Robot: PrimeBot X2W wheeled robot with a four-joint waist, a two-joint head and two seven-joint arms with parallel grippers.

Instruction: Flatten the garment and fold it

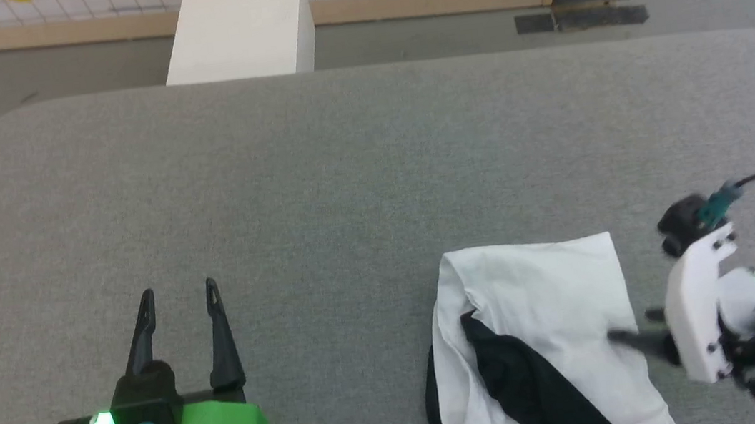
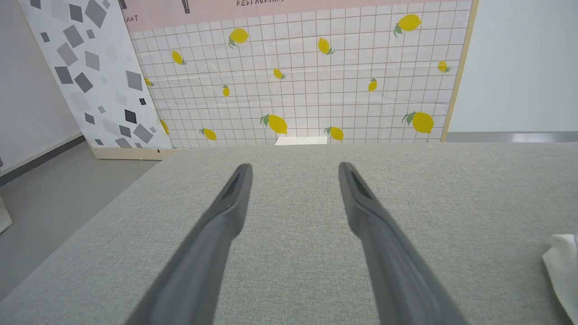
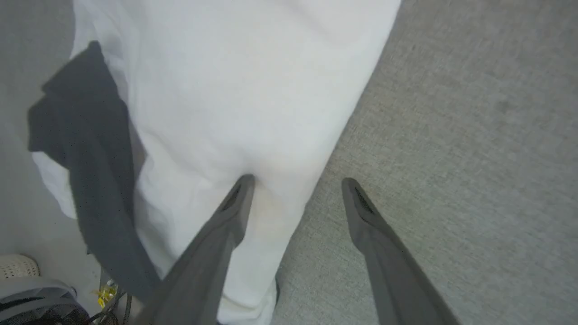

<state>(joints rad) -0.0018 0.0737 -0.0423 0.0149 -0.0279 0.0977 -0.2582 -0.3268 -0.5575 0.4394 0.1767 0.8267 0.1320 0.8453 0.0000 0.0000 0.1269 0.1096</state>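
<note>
The garment [image 1: 546, 292] lies bunched at the near right of the surface [image 1: 344, 173], a black sleeve [image 1: 528, 381] across the white. The right gripper [image 3: 298, 180], jaws apart, straddles its right edge, likely to pinch it; the left gripper [image 1: 178, 290] hovers near left, jaws apart.

Left gripper [image 1: 179, 294] green-mounted; right gripper [image 1: 628, 325] white-mounted; fingers [image 1: 221, 332] dark, tapered.

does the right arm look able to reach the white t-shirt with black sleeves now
Likely yes. The right gripper has its jaws open astride the edge of the white T-shirt with black sleeves, one finger over cloth, one over the grey table; nothing lies between.
</note>
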